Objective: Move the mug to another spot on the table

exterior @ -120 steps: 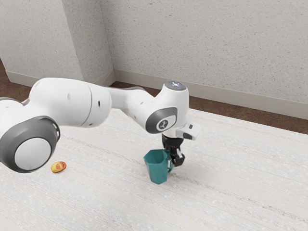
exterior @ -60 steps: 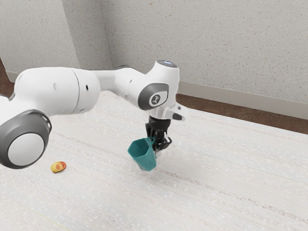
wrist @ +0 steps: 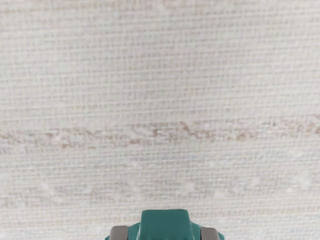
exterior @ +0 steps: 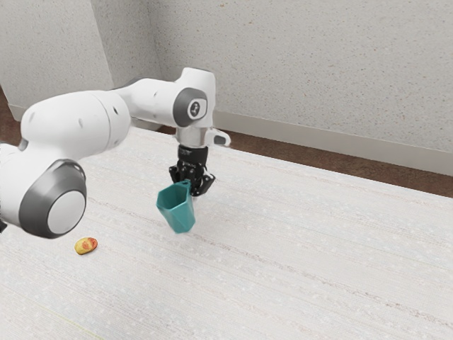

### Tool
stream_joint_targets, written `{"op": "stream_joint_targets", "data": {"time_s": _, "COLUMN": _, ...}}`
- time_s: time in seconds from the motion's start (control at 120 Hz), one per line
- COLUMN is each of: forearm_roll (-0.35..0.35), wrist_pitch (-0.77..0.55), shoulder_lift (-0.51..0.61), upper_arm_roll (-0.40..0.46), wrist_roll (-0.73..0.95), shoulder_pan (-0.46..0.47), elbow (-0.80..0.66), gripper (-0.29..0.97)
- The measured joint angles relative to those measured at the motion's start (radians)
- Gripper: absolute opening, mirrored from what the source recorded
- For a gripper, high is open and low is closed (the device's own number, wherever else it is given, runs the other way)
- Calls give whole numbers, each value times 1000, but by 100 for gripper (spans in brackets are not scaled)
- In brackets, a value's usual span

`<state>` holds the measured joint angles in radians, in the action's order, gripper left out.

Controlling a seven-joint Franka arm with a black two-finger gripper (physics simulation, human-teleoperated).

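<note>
A teal mug hangs tilted above the whitish table, left of the middle in the exterior view. My black gripper is shut on the mug's handle side, at its upper right. The mug's base points down toward the table and is off the surface. In the wrist view a bit of the teal mug sits just under my hand, with grey fingertips on either side of it and bare table beyond.
A small yellow and red object lies on the table toward the exterior view's left. A grey wall with a baseboard runs behind the table's far edge.
My arm has carried the mug up off the table and toward the exterior view's left. The mug has tilted further as it moved.
</note>
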<state>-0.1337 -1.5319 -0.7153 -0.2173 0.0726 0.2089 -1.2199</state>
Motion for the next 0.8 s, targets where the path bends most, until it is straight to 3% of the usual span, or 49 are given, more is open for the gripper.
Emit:
{"op": "stream_joint_targets", "data": {"time_s": 0.467, "forearm_roll": -221, "wrist_pitch": 34, "shoulder_lift": -142, "upper_arm_roll": -74, "wrist_roll": -53, "shoulder_pan": -97, "elbow": 82, "gripper": -11}}
{"op": "stream_joint_targets", "data": {"time_s": 0.8, "forearm_roll": -278, "wrist_pitch": 40, "shoulder_lift": -187, "upper_arm_roll": -81, "wrist_roll": -77, "shoulder_pan": -122, "elbow": 80, "gripper": -10}}
